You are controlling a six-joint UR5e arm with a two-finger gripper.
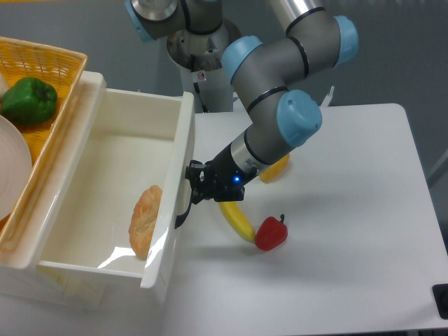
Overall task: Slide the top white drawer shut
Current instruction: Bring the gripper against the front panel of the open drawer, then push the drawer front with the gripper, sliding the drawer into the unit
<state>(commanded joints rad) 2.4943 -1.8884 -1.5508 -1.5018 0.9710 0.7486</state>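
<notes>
at table left, the top drawer (pixel 105 203) stands pulled out, bread roll (pixel 143 220) lying inside near its front panel; gripper (pixel 194 190) pressed against the black handle (pixel 183 210) on the drawer front, jaw opening cannot be told; banana (pixel 236 220) and red pepper (pixel 271 233) just beside it on the table (pixel 350 210); yellow basket (pixel 42 70) with green pepper (pixel 28 100) behind the drawer.

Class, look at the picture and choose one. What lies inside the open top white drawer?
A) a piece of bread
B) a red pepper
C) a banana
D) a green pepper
A: a golden-brown piece of bread lies inside the top white drawer, against its front panel.
</notes>
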